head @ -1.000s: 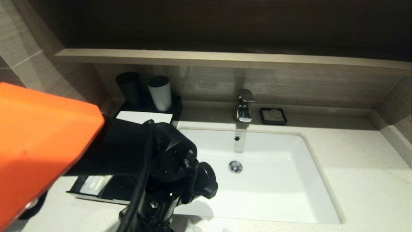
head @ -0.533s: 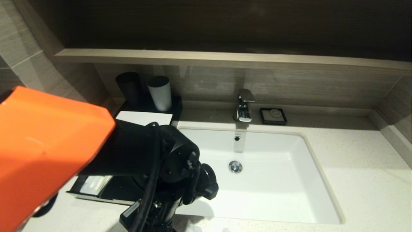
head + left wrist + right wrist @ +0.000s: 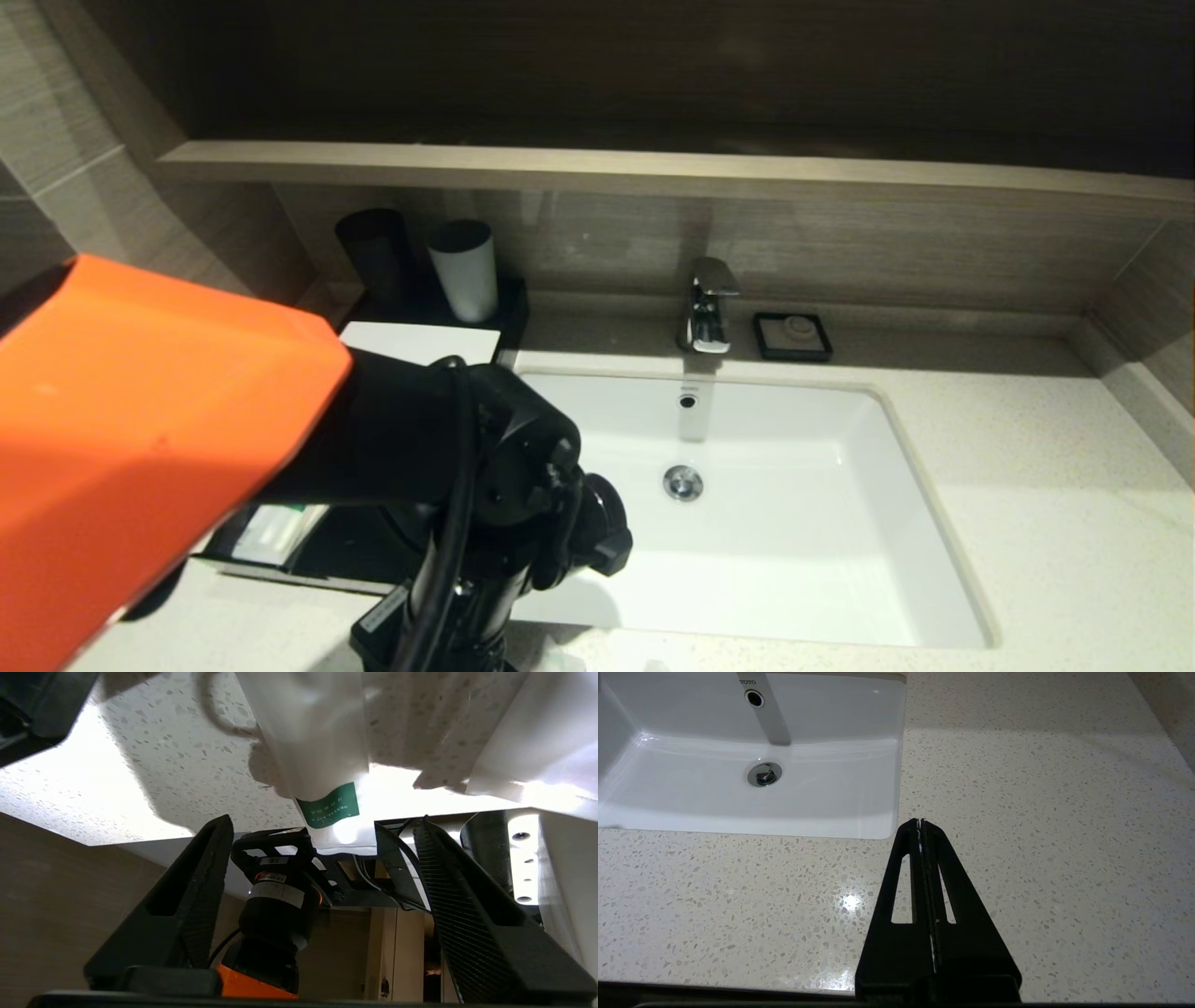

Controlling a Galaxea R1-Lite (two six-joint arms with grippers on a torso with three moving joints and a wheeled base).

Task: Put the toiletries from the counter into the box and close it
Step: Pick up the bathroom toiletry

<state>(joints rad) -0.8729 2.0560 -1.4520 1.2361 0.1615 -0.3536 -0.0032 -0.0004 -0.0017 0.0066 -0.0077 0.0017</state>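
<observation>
Drawer of the box point(image 3: 280, 551) hides mostly under my left arm; one packet point(image 3: 322, 765) lies on the counter point(image 3: 154, 760) just beyond my left claw point(image 3: 322, 835), spread wide, holding nothing; right claw point(image 3: 920, 822) pressed together

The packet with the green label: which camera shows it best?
The left wrist view: the packet with the green label lies on the speckled counter just beyond the left hand, whose fingers stand apart. In the head view the orange arm hides it. The right wrist view shows no packet.
</observation>
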